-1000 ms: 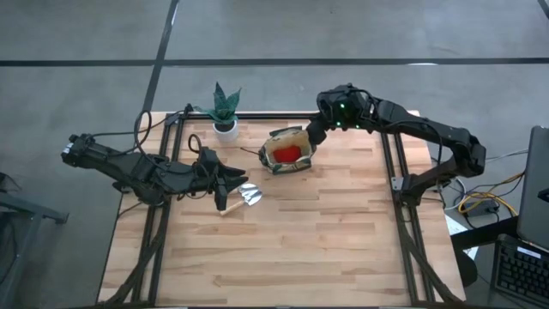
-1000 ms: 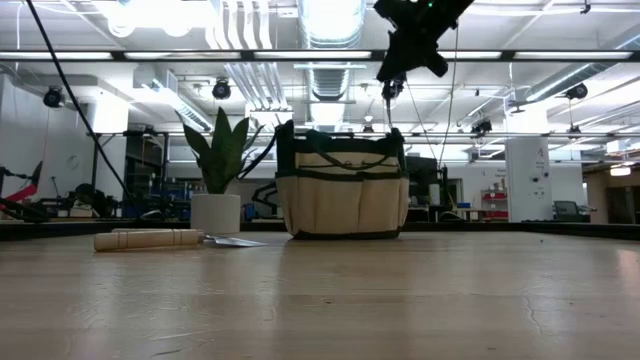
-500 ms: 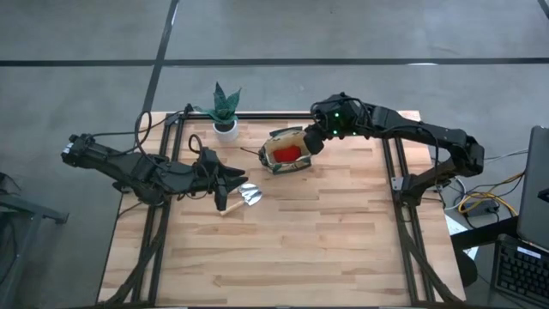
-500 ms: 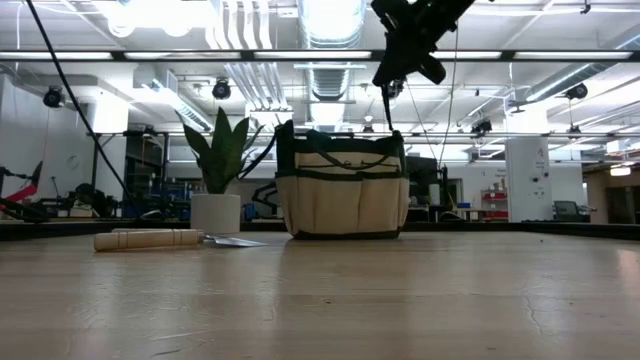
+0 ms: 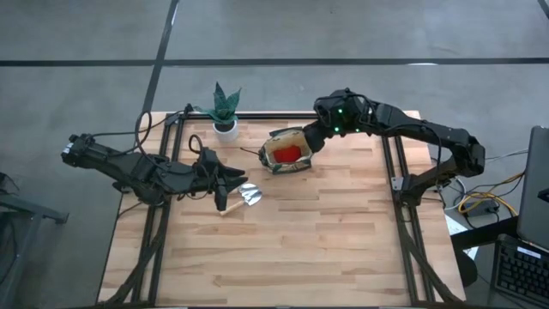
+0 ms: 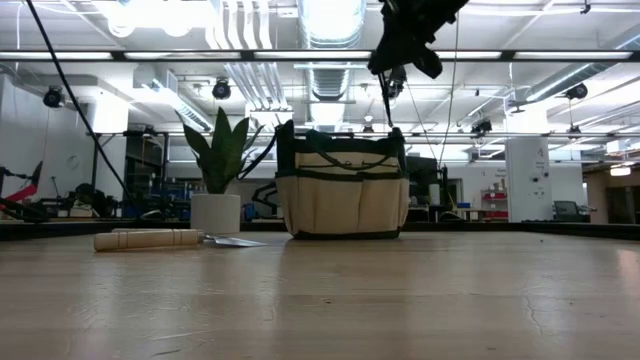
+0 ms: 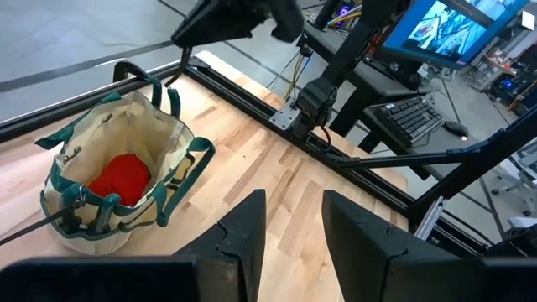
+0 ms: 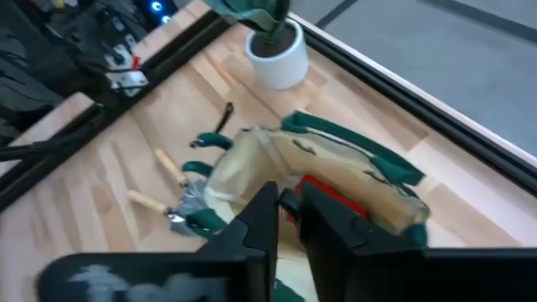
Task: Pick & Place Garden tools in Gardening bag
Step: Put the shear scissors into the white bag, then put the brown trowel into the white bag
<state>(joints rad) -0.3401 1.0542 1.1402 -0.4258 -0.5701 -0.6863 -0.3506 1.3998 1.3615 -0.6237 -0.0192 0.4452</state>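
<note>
The gardening bag [image 5: 288,151] sits toward the back of the table [image 5: 326,240], near the middle, with the soft item [image 5: 286,154] inside it. Left of the bag, at the back edge, stands the plant pot [image 5: 226,128]. A trowel [image 5: 239,197] lies in front and left of the bag, under the left tool [image 5: 230,183]. The right tool [image 5: 310,139] hangs just over the bag's right rim.

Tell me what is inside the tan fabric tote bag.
The tan fabric tote with green trim holds a red soft item. Anything beneath it, or down in the bag's corners, is covered. The right gripper hovers above the rim.
</note>
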